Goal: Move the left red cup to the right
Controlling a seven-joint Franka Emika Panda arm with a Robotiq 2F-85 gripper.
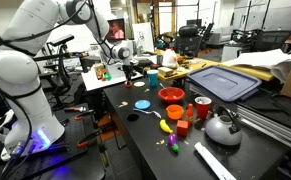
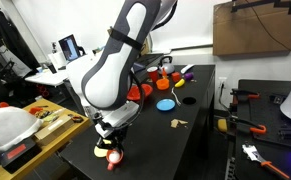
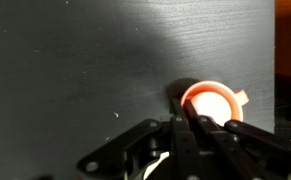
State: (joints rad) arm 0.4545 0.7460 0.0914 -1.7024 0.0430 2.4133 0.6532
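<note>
In the wrist view the small red-orange cup (image 3: 211,101) stands open side up on the dark table (image 3: 75,70), just ahead of my gripper (image 3: 185,112). One finger is outside the cup's left wall and the other inside the rim, pinching the wall. I cannot tell whether the cup is lifted. In an exterior view the gripper (image 1: 131,70) is at the far side of the table, beyond the blue disc (image 1: 142,103); the cup is too small to make out there. In an exterior view the gripper (image 2: 118,146) hangs above an orange item.
A wide red bowl (image 1: 171,95), a taller red cup (image 1: 201,108), a small red block (image 1: 183,127), a yellow item (image 1: 166,125), a metal kettle (image 1: 222,128) and a blue lid (image 1: 225,82) lie on the table. The blue disc (image 2: 165,103) shows too.
</note>
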